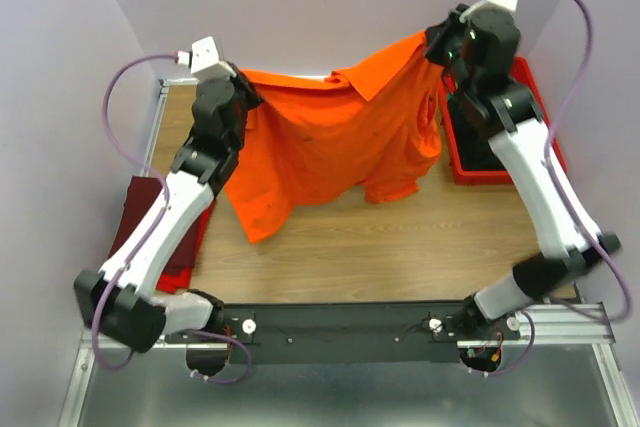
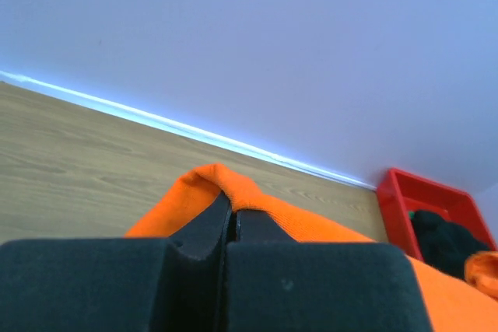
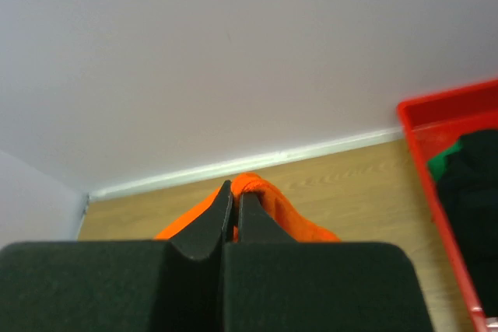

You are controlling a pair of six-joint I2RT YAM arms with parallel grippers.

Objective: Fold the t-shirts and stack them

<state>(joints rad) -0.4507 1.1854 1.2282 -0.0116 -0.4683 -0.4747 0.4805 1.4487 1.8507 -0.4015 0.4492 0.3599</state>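
A bright orange t-shirt hangs spread between my two grippers above the wooden table. My left gripper is shut on its left top edge; the orange cloth bulges over the closed fingers in the left wrist view. My right gripper is shut on its right top edge, held higher; the orange fold sits between the fingertips in the right wrist view. The shirt's lower hem droops to the table. Maroon and red shirts lie at the left, partly under my left arm. Black and green cloth lies in the red tray.
A rigid red plastic tray stands at the back right under my right arm; it also shows in the left wrist view. Lilac walls close in the back and both sides. Bare wooden table lies in front of the hanging shirt.
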